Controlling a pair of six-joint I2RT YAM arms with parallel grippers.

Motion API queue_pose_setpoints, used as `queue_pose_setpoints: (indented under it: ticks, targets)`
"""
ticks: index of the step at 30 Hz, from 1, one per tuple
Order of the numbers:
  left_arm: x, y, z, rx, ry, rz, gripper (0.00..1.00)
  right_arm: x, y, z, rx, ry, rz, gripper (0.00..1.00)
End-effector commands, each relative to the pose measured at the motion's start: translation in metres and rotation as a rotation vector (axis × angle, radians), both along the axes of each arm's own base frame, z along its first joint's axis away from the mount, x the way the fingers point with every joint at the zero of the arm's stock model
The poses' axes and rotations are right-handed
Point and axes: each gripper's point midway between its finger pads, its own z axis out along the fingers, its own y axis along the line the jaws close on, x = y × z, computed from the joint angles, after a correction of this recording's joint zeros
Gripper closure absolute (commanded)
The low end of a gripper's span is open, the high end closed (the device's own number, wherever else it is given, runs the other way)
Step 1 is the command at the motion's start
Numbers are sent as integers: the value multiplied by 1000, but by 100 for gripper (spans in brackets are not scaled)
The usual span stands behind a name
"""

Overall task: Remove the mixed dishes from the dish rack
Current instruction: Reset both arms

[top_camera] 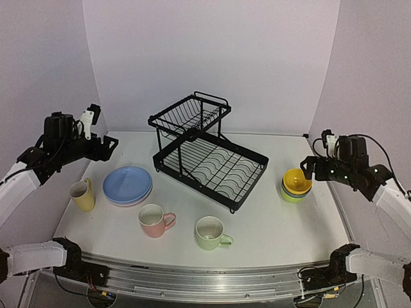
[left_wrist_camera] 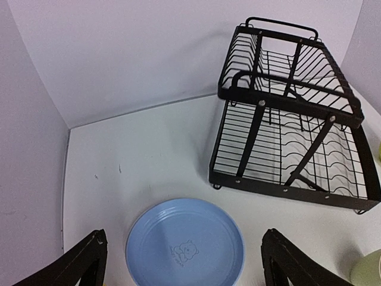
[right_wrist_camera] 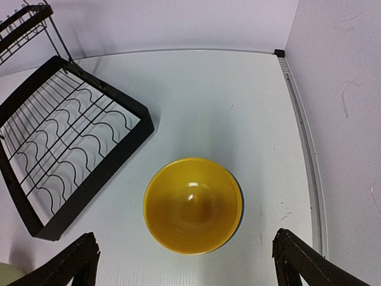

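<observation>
Black wire dish rack (top_camera: 192, 136) at mid-table, bare on both tiers. Sits skewed in the top view: long axis of the lower tray (top_camera: 215, 168) running from far left to near right, upper basket (top_camera: 191, 115) raised over the far-left end, slot wires lying across that axis.

Pastel dishes all out on the table (top_camera: 270, 224), grouped by kind, probably to keep like with like and within the nearer arm's reach. Left of the rack: blue plate (top_camera: 128, 183) face up on a lilac plate (top_camera: 131, 204), only the lower rim showing. Further left, near the edge: yellow mug (top_camera: 82, 195). In front of the rack: pink mug (top_camera: 154, 221) and pale-green mug (top_camera: 210, 233), upright, mouths up, handles turned right. Right of the rack: bowl stack (top_camera: 294, 192), nested to save room, yellow bowl (top_camera: 297, 178) uppermost, mouth up.

Left gripper (top_camera: 106, 146) hovers high, looking down on the blue plate, fingers spread wide, nothing between them. Right gripper (top_camera: 311, 168) hangs above the bowl stack, equally wide, gripping nothing. Reads as unloading finished, both arms apart from the dishes.
</observation>
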Motion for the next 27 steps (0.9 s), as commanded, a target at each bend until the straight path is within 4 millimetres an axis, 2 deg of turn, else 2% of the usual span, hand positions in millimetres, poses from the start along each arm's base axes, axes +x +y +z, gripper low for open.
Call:
queue_pose_setpoints:
  ticks: [1, 3, 4, 7, 11, 15, 18, 22, 27]
  targets:
    - [-12, 20, -2, -61, -86, 74, 7, -19, 6, -9, -22, -64, 100, 2]
    - [-19, 26, -11, -57, -91, 94, 4, -29, 2, -17, -52, -84, 116, 2]
    - [-22, 29, -12, -61, -101, 99, 2, -33, 1, -27, -66, -79, 121, 2]
    - [-29, 34, -16, -105, -129, 115, 1, -43, -3, -37, -54, -90, 108, 2]
    - [-31, 47, -31, -114, -147, 155, 0, -52, -8, -46, -8, -105, 65, 2]
    - [-32, 59, -46, -110, -135, 194, 0, -56, -19, -63, -49, -96, 26, 2]
    - [-34, 52, -55, -101, -118, 138, 0, -59, -22, -74, -63, -84, 13, 2]
    - [-31, 55, -66, -80, -91, 140, 0, -62, -22, -83, -73, -83, 29, 2]
    - [-26, 54, -69, -22, -95, 118, 0, -61, -23, -79, -71, -107, 21, 2]
